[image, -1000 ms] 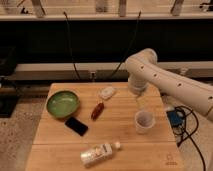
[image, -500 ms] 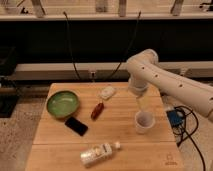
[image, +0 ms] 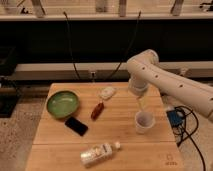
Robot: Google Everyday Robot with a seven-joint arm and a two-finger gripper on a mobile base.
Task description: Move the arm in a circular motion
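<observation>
The arm (image: 170,82) is glossy white, built of thick rounded tubes with a bulbous elbow at centre right; it reaches in from the right edge. Its gripper (image: 143,103) hangs just above a white cup (image: 143,122) on the wooden table (image: 55,145); whether its fingers are open cannot be told. A green bowl (image: 63,103) sits at left, a lying bottle (image: 100,153) near the bottom, its label unreadable

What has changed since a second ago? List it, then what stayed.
Nothing visibly changed. The arm holds the same pose, its gripper down just above the white cup. The green bowl, black phone, red packet and lying bottle rest where they were on the wooden table.
</observation>
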